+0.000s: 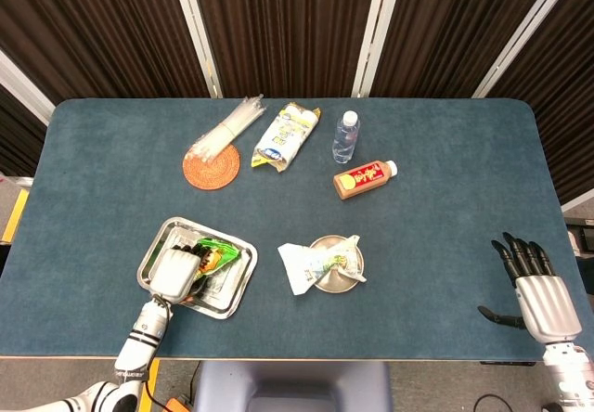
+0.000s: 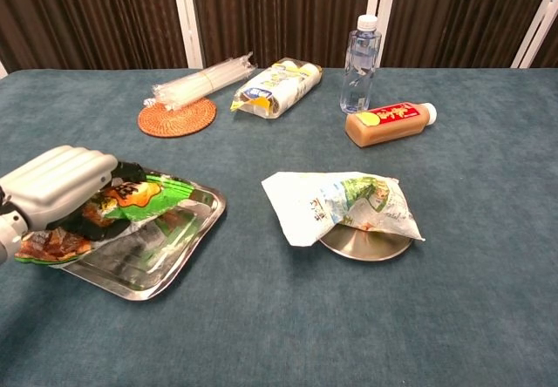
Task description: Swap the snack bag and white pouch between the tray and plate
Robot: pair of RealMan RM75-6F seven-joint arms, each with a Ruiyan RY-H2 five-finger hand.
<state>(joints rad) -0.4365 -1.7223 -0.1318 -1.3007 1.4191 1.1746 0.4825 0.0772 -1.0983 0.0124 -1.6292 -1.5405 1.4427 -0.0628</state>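
We have left robot hand (image 2: 54,186) clamped on snack bag (image 2: 113,208), just above tray (image 2: 187,234). White pouch (image 2: 336,204) on plate (image 2: 366,246). We lift clear, park bag on worktop (image 2: 288,317). Right robot hand (image 1: 536,293) spread, idle.

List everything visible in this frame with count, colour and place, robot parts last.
snack bag: 1, green and orange, held over the tray at front left
tray: 1, silver, front left of the table
white pouch: 1, white with green print, lying on the plate
plate: 1, silver, front centre
coaster: 1, orange woven, back left
clear wrapped bundle: 1, transparent, partly on the coaster
yellow and white packet: 1, back centre
water bottle: 1, clear, back centre
brown drink bottle: 1, lying on its side, right of centre
table: 1, blue-green cloth
left hand: 1, silver and black, gripping the snack bag
right hand: 1, silver and black, front right edge, holding nothing
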